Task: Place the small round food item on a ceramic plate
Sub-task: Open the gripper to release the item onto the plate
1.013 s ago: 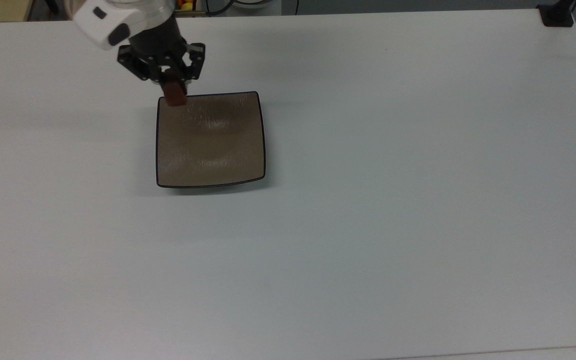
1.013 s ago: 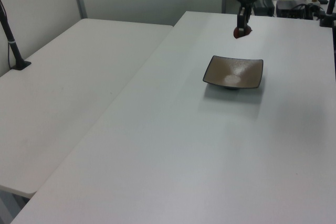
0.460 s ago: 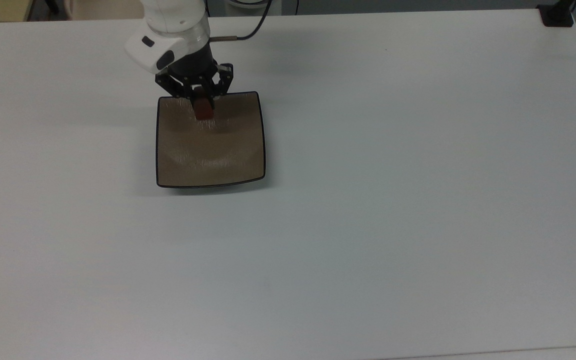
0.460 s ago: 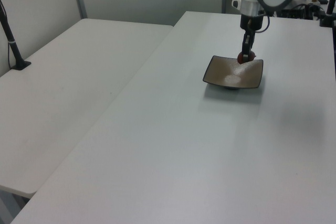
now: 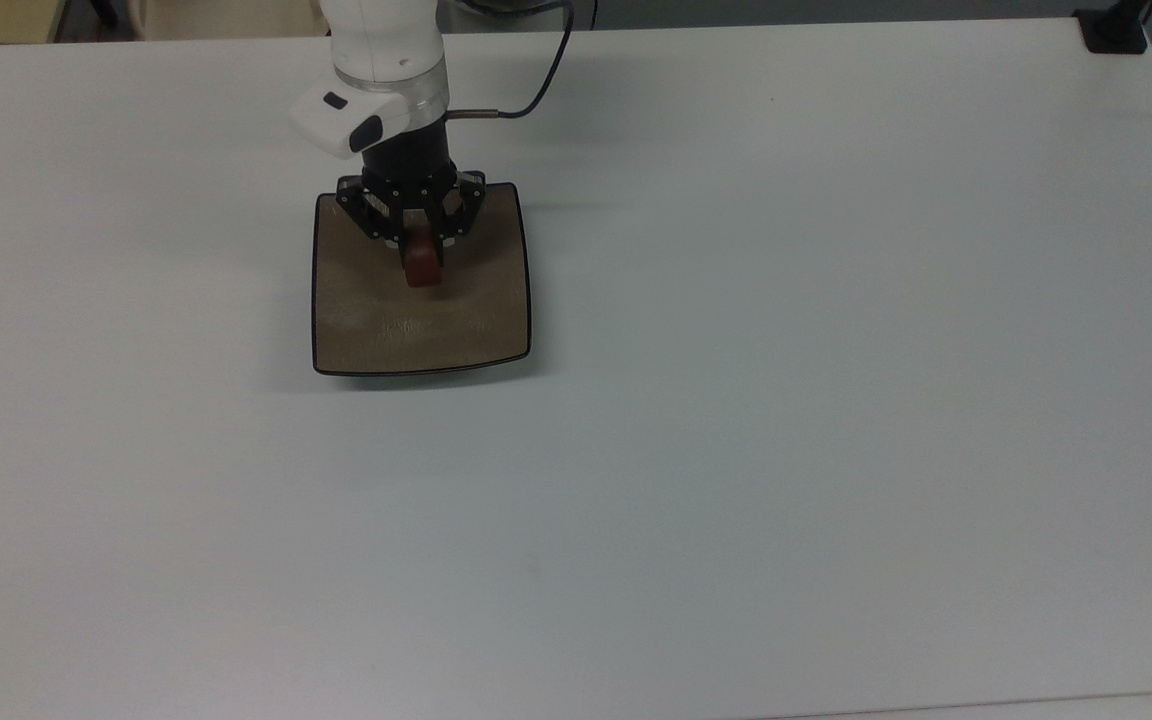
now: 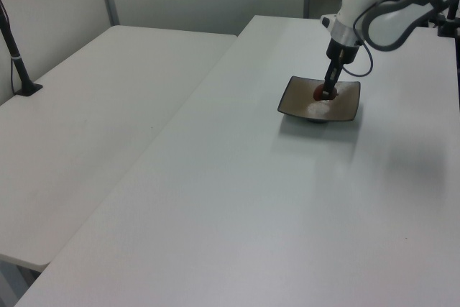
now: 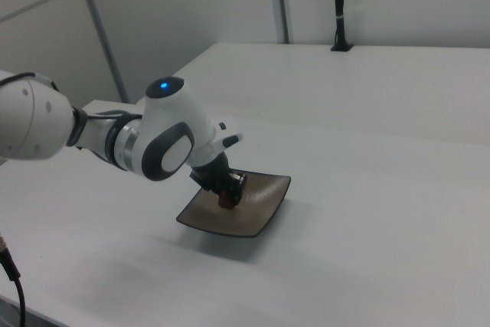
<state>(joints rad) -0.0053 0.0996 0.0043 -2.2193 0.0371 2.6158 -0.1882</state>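
- As we read the top view from its left, we first cross bare white table (image 5: 736,450), then reach the square brown plate (image 5: 366,330) with its thin black rim, lying left of centre and toward the top view's upper edge
- Over the plate's upper half we see the gripper (image 5: 420,262) coming down from the white arm (image 5: 376,60), its black fingers closed on the small reddish-brown food lump (image 5: 422,267)
- We place the lump above the plate's middle part, a little toward the top view's upper side; whether it already touches the plate we cannot tell from here
- A thin dark cable (image 5: 536,90) runs from the arm's wrist off toward the top view's upper edge, to the right of the arm
- In the left view we start with a second white table (image 6: 93,127) on the left, a dark post (image 6: 16,55) standing at its far left edge
- Further right in the left view sits the plate (image 6: 345,109), and the gripper (image 6: 328,93) points down into it with the red lump (image 6: 321,92) at its tip, low over the brown surface
- In the right view we meet the arm (image 7: 161,139) on the left, then the gripper (image 7: 228,198) clasping the lump (image 7: 226,203) just over the plate (image 7: 253,216)
- At the right view's upper right a black pole (image 7: 338,5) stands on the far table
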